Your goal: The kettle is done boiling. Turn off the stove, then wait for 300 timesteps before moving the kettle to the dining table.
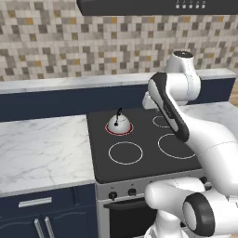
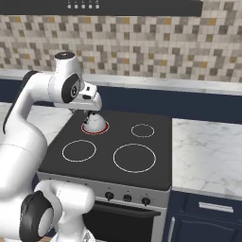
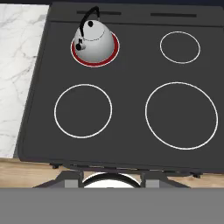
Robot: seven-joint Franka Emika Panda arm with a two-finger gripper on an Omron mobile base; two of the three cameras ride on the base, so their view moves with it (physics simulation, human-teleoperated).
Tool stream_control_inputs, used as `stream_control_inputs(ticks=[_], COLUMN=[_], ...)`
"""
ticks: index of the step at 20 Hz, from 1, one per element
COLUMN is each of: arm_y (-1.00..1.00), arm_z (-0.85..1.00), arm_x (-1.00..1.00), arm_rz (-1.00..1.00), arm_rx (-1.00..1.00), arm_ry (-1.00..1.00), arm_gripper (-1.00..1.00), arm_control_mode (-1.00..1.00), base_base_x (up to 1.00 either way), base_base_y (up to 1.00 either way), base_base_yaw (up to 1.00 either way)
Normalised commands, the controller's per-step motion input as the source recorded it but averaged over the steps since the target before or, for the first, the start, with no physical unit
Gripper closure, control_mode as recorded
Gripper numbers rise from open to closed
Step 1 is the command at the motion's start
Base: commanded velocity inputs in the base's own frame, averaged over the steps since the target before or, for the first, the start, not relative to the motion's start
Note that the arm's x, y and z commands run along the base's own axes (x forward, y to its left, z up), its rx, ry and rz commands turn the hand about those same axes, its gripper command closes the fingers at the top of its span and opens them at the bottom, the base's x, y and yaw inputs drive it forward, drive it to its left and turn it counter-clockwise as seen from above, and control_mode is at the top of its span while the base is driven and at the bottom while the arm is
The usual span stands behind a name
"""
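Stove (image 3: 131, 74), kettle (image 3: 93, 43) on red burner

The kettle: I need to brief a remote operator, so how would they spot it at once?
Find the black glass stove set between marble counters. The kettle sits on its rear left burner. That ring glows red while the other three are plain white, and the kettle is a silver dome with a thin black handle.

glossy white robot arm (image 1: 204, 139), rounded bulbous segments, dark grey joint bands, black end caps, smooth casing
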Motion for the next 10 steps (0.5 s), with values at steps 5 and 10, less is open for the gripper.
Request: stream_control_inputs(ticks=[5,10], arm_y=[-0.07,-0.48], arm_z=[0.0,0.0], arm_x=[-0.17,-0.32], arm_rz=[0.0,-0.05], arm_rx=[0.02,0.12], arm_ry=[-0.08,-0.09], arm_gripper=[-1.0,-1.0], arm_control_mode=[-1.0,-1.0], base_base_x=[0.0,0.0], base_base_y=[0.0,0.0], base_base_yaw=[0.0,0.0])
